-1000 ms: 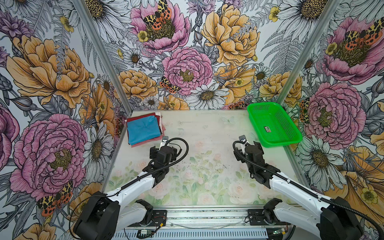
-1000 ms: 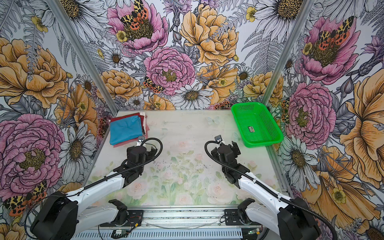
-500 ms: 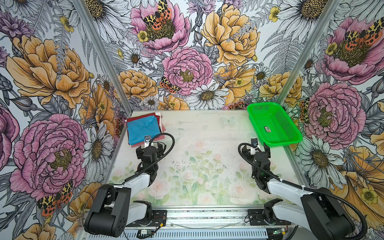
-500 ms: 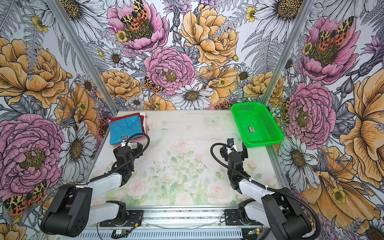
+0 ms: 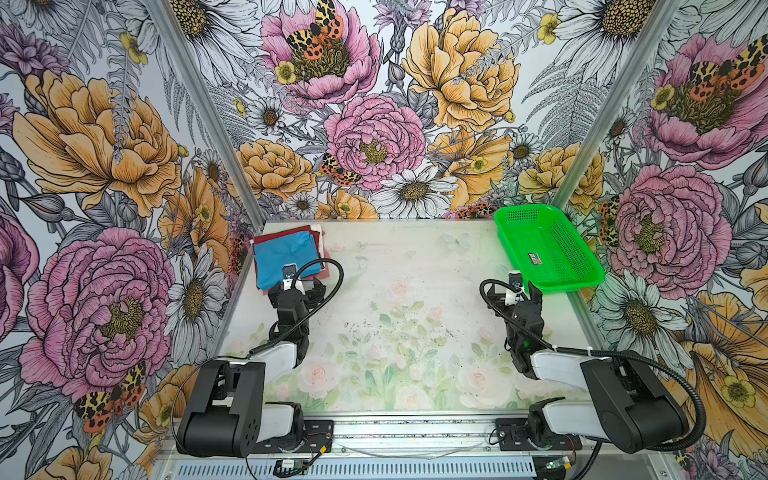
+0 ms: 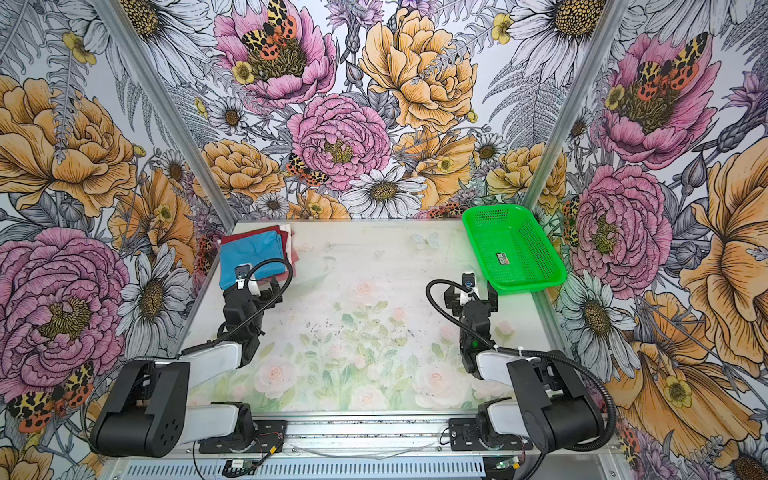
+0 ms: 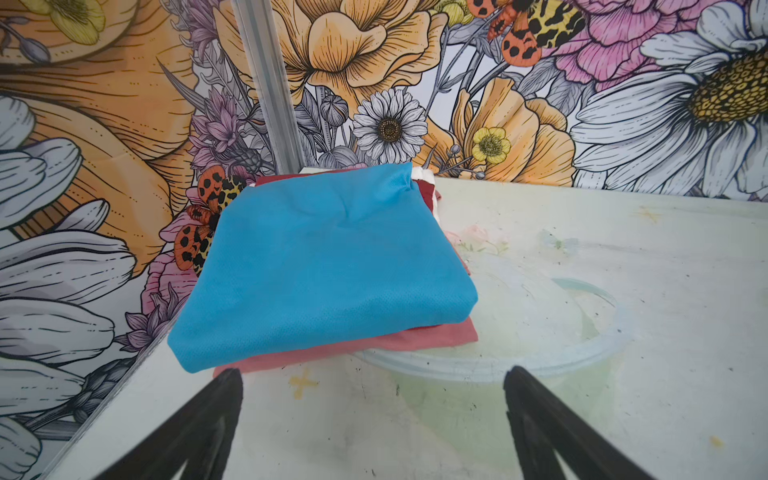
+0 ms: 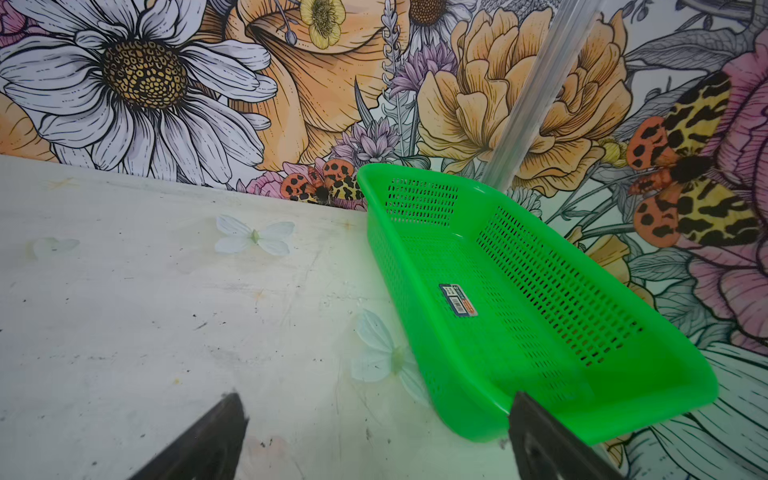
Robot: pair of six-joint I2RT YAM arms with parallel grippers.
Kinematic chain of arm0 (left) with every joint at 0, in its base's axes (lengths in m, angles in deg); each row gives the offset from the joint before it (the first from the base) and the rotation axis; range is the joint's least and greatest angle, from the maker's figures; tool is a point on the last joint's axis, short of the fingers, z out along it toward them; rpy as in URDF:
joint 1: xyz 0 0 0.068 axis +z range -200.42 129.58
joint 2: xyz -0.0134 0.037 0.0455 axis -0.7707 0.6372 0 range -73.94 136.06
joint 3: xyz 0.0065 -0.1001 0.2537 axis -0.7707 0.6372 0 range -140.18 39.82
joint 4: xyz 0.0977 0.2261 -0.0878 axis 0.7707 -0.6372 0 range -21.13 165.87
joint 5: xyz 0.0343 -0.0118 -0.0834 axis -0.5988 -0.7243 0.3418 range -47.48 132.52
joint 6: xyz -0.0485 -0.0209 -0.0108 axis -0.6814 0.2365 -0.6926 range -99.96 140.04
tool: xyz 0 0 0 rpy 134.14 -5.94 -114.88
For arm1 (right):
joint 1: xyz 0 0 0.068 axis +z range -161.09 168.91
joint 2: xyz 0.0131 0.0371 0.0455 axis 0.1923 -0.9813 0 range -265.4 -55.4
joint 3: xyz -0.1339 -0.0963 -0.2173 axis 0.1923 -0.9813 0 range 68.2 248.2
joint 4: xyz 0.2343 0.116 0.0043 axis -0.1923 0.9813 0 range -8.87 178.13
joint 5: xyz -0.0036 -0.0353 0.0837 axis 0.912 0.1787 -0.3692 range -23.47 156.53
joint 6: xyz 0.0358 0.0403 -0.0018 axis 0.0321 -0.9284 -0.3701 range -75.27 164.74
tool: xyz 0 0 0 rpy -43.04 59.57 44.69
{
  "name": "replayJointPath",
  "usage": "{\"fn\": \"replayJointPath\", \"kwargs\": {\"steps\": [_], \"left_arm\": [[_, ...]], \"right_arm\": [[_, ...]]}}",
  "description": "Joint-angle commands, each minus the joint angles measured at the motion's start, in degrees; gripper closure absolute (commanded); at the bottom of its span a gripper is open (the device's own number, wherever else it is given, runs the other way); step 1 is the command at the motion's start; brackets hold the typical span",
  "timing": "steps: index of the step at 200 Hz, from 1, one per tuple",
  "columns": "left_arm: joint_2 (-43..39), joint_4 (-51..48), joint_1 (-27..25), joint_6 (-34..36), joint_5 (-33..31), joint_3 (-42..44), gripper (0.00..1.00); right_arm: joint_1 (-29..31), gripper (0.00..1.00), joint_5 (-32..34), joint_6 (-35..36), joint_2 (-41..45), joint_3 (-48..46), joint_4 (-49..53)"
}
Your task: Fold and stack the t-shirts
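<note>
Left wrist view: t-shirts (image 7: 324,266) lie stacked, well apart from the green basket (image 8: 519,332). Likely soft, floppy; pinch a folded edge. The left gripper (image 7: 374,374) and right gripper (image 8: 376,399) gape empty.

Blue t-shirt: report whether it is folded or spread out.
Folded: the blue t-shirt lies as a compact rectangle with a rounded doubled edge, atop the pink shirt.
</note>
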State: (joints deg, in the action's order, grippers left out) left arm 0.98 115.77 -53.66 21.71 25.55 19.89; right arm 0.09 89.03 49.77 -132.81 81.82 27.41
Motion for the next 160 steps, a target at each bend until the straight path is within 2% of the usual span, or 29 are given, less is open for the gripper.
{"fn": "replayJointPath", "kwargs": {"steps": [1,19,61,77,92,121,136,160], "left_arm": [[1.1,3.5,1.3,-0.8,3.9,0.1,0.01],[2.5,6.4,1.8,-0.7,4.5,0.5,0.01],[14.8,24.9,2.3,0.1,9.1,3.2,0.01],[13.2,17.9,2.3,-0.3,8.6,1.1,0.01],[13.8,16.0,1.9,0.2,8.9,-0.5,0.01],[13.8,14.2,2.0,-0.3,7.7,-1.5,0.01],[13.9,14.4,2.0,-0.5,7.6,-1.3,0.01],[13.9,14.7,2.1,-0.5,7.6,-1.3,0.01]], "right_arm": [[-2.1,0.00,-2.9,-2.4,-2.8,0.7,-5.4],[-3.0,0.00,-3.8,-2.6,-6.0,1.4,-7.0],[-6.1,0.00,-7.2,-5.4,-6.9,2.2,-6.1],[-7.4,0.01,-9.4,-6.1,-9.2,2.0,-8.2],[-7.5,0.00,-9.9,-5.6,-11.7,2.0,-11.2],[-8.4,0.01,-11.7,-6.9,-10.6,5.9,-1.5],[-11.3,0.00,-15.1,-9.4,-10.8,9.1,4.3],[-12.3,0.01,-16.3,-9.9,-10.8,9.1,4.2]]}}
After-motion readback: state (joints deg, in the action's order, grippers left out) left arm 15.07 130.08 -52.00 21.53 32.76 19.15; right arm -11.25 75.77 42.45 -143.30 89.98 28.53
